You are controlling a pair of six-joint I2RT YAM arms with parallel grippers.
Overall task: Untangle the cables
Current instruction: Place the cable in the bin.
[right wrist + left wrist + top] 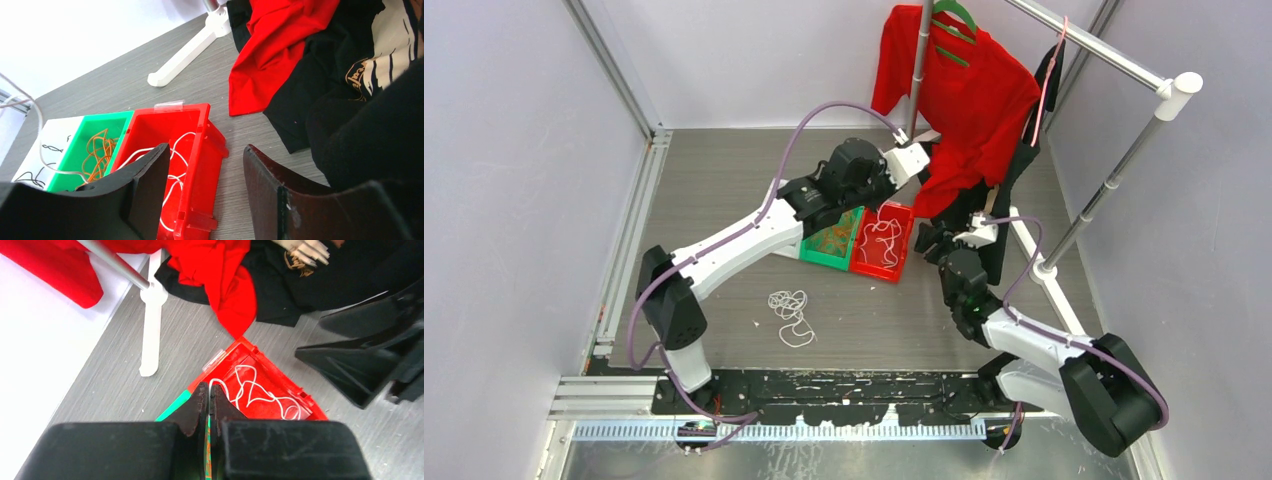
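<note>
left claw (pixel 209 390) shut over red plastic bin of thin white cables; strand pinched? i cannot tell. right claw (pixel 205 152) half open, empty, beside red plastic bin (pixel 200 170) holding white cables (pixel 250 392); i judge sorted by colour. loose white tangle (pixel 790 315) awaits.

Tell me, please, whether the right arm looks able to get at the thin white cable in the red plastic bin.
Probably yes: the right gripper stands open beside the red plastic bin, whose top is uncovered, and the thin white cable lies exposed inside.
</note>
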